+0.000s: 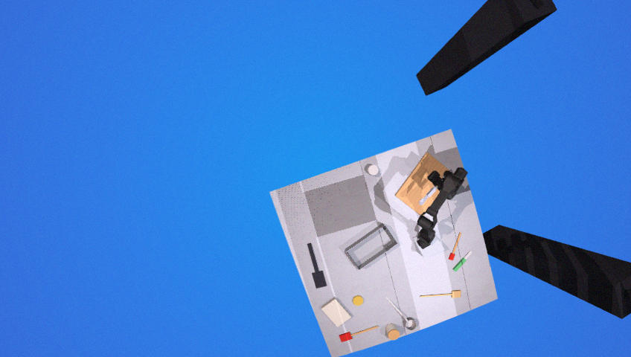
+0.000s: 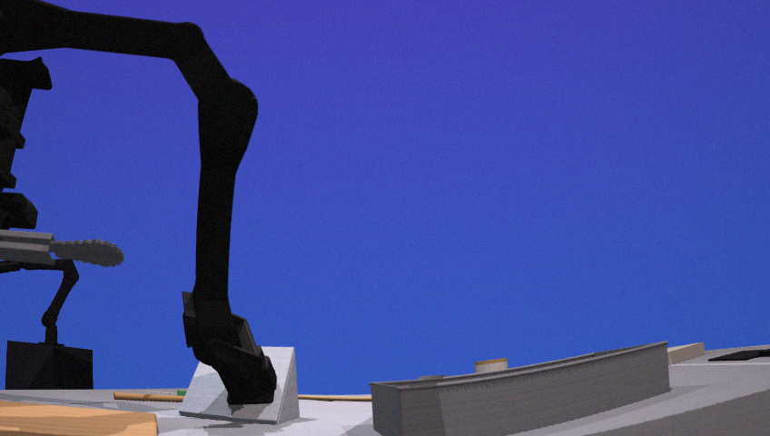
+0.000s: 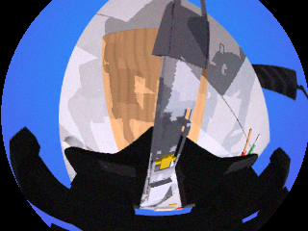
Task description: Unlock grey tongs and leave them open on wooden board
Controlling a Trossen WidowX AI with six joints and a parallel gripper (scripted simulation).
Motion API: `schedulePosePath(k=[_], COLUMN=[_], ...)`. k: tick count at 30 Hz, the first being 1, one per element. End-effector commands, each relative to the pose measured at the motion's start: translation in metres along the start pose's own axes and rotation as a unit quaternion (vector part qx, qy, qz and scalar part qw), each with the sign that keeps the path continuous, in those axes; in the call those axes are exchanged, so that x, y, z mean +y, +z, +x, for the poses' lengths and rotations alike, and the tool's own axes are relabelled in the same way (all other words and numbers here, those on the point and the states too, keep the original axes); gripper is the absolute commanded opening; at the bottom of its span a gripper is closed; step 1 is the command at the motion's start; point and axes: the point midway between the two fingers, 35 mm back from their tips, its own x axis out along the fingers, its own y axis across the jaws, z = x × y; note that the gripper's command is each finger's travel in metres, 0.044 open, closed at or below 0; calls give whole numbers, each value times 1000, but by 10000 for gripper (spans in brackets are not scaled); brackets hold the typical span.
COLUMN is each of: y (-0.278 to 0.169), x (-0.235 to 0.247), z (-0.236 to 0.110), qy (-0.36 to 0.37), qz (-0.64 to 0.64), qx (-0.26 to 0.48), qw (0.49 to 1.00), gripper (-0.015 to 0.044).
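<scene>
Grey metal tongs (image 1: 427, 195), flat-armed with scalloped tips, are lying level in the air above the tan, wood-grained rectangular board (image 1: 416, 183); in the exterior view we are seeing their toothed tip (image 2: 89, 252) pointing sideways, well clear of the board's pale plank edge (image 2: 75, 420). Our black, matte, blocky tool (image 3: 162, 180) is clenching them near the hinge end, where a small yellow piece is showing between the arms in the wrist view, and the long grey arms (image 3: 172, 96) are running away from the tool over the board (image 3: 125, 84). We cannot tell whether the arms are spread or shut.

We are noting the grey, thin-walled rectangular roasting tin (image 1: 370, 245) sitting well apart from the board on the light grey bench (image 1: 350, 282), its long wall (image 2: 518, 391) smooth and slightly curved in the exterior view. A small white cylinder (image 1: 372, 169) is standing near the board's corner. The board is lying close to the bench's far edge, while a red-headed wooden spatula (image 1: 454, 248) and a green-and-white marker (image 1: 461, 261) are lying beside the arm's base.
</scene>
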Motion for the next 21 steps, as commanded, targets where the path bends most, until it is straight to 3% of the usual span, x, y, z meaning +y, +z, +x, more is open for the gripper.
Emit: schedulePosePath(k=[1, 21], y=[1, 4], x=[2, 1], z=[-3, 21], qy=[5, 6], qz=[-1, -21], qx=[-1, 0], qw=[1000, 1000], gripper=[-150, -150])
